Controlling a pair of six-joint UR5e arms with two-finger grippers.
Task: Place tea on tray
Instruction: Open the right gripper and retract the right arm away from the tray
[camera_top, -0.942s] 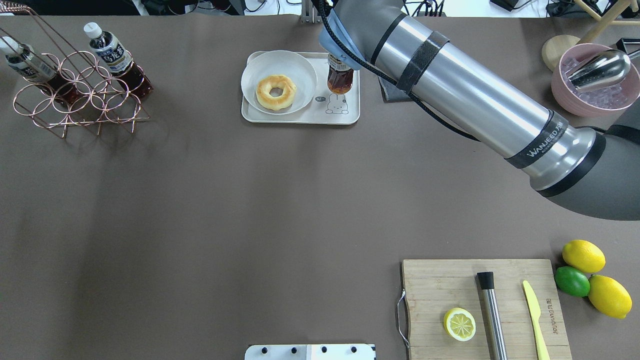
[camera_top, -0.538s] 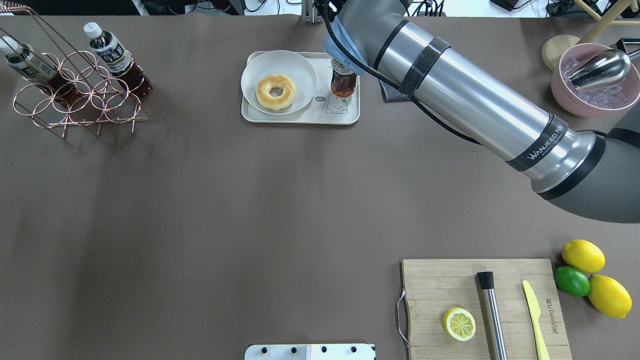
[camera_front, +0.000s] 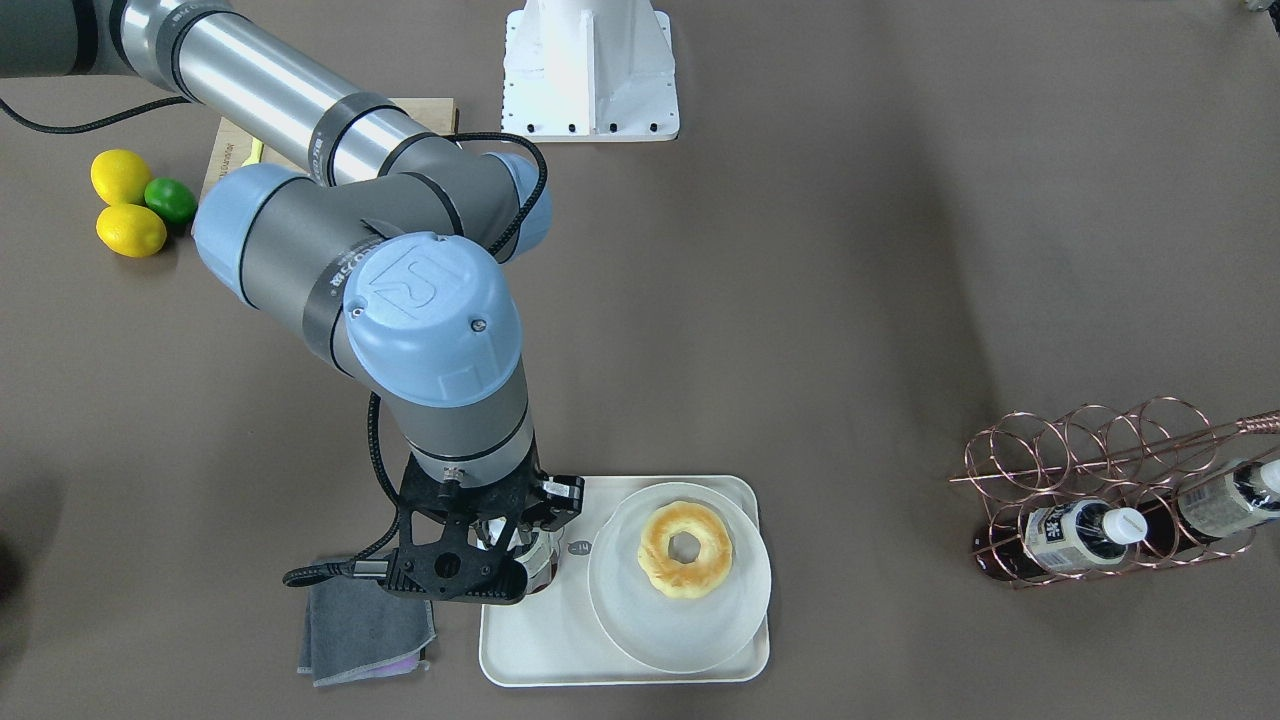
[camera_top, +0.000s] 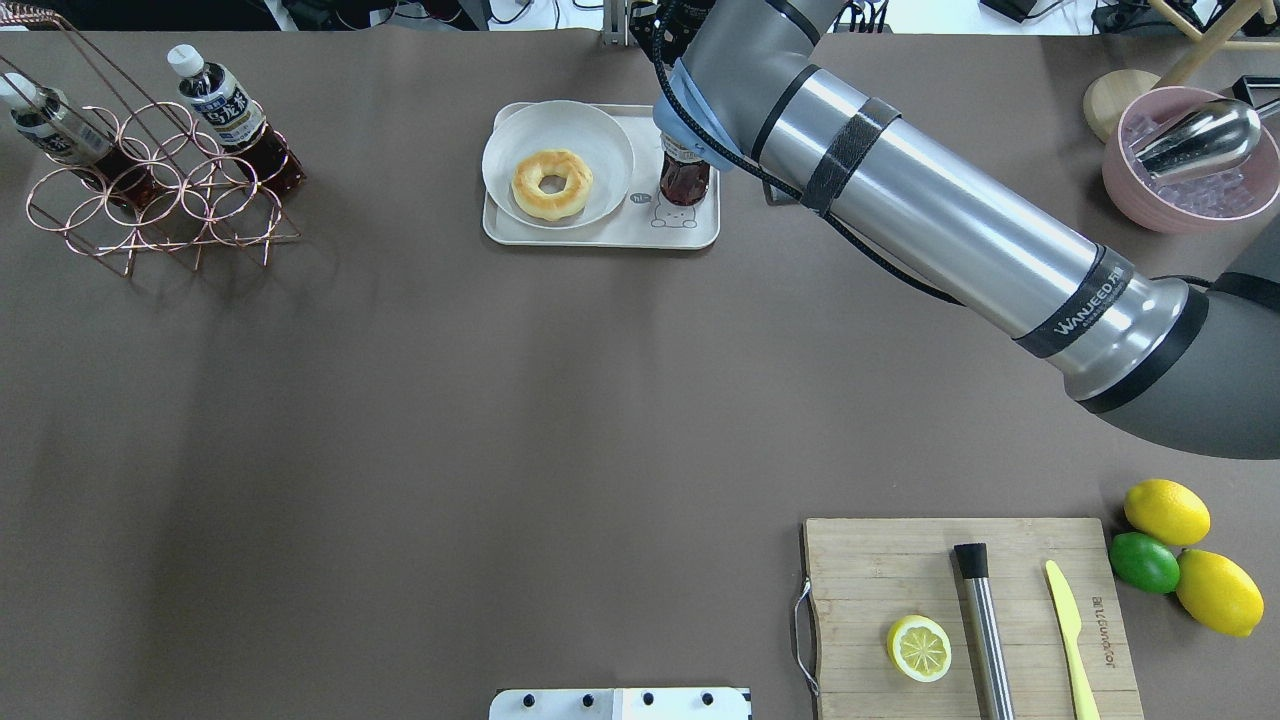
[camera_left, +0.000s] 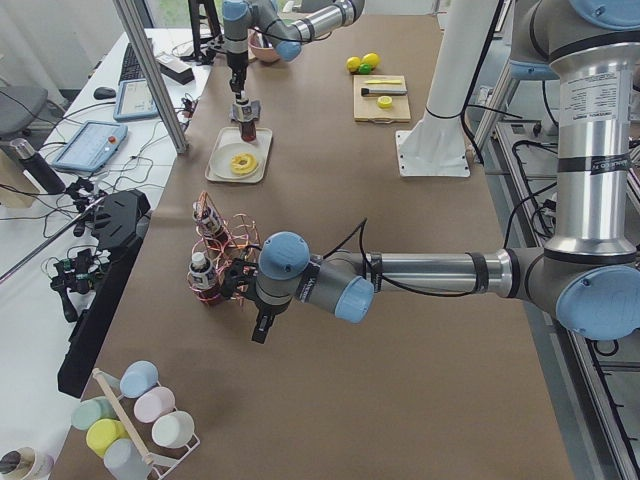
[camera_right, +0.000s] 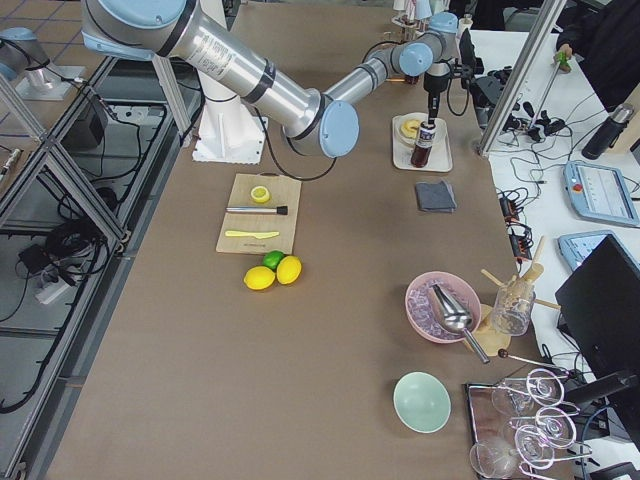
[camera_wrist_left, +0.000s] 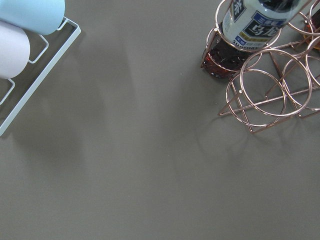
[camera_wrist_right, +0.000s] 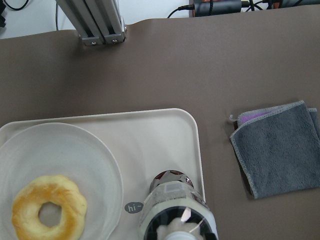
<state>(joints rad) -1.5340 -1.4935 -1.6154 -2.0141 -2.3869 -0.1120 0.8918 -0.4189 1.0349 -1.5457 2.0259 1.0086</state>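
Tea (camera_top: 684, 180) stands upright on the tray (camera_top: 600, 236), in the corner nearest the grey cloth (camera_wrist_right: 277, 145). Its top is tucked under the right hand (camera_front: 497, 548). From the front my view of the bottle is almost wholly blocked by the wrist and the black hand body. From overhead the arm covers the cap and shoulder, so only the dark lower half shows. The right wrist camera looks straight down the bottle, with the cap cut off at the bottom edge and no fingers in shot. That hand is clamped on the neck. The left hand (camera_left: 260, 328) shows only in the side view, hanging beside the wire rack (camera_top: 150, 190), and it is wide open. Room around the bottle is tight. The tray's raised rim runs just beside its base on the cloth side, and the plate (camera_top: 500, 150) with the doughnut (camera_top: 551, 184) sits close on the other. The bottle's base hides part of the little bear drawing. Beyond the tray, the bench (camera_top: 500, 400) lies wide towards the cutting board (camera_top: 880, 560).
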